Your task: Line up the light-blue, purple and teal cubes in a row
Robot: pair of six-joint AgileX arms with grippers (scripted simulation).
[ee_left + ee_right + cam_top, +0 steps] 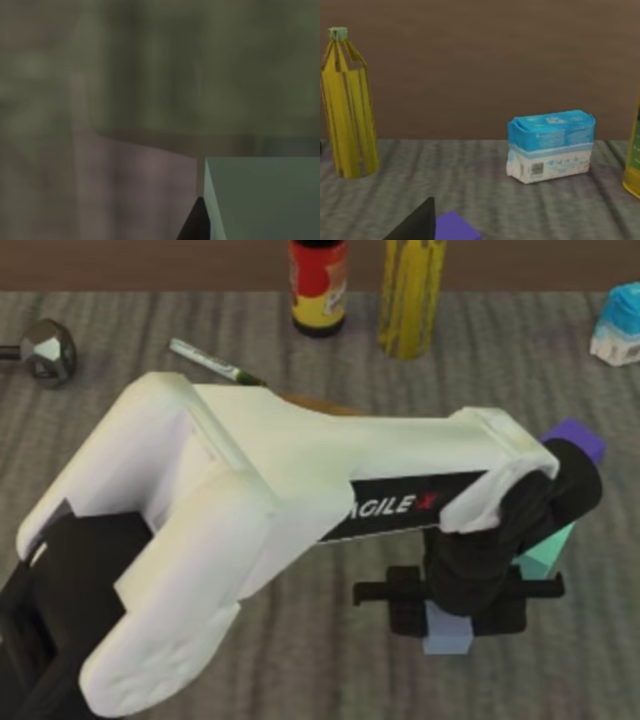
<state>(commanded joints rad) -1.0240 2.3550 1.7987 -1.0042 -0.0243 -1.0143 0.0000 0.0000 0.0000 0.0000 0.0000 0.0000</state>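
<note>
My left arm reaches across the table from the lower left, and its gripper (458, 605) points down right of centre. The light-blue cube (447, 638) shows just under it. In the left wrist view that cube (265, 200) lies flush against one dark finger (196, 225), so the gripper is shut on it. The teal cube (548, 552) stands just behind and to the right, half hidden by the black wrist. The purple cube (578, 440) sits farther back right. My right gripper (422, 222) is outside the top view, with the purple cube (456, 227) ahead of it.
Along the back edge stand a red-labelled dark bottle (318, 285), a yellow bottle (408, 295) and a blue-and-white carton (620, 325). A grey metal dumbbell (45, 350) and a marker (210, 362) lie at the back left. The left arm hides much of the table's middle.
</note>
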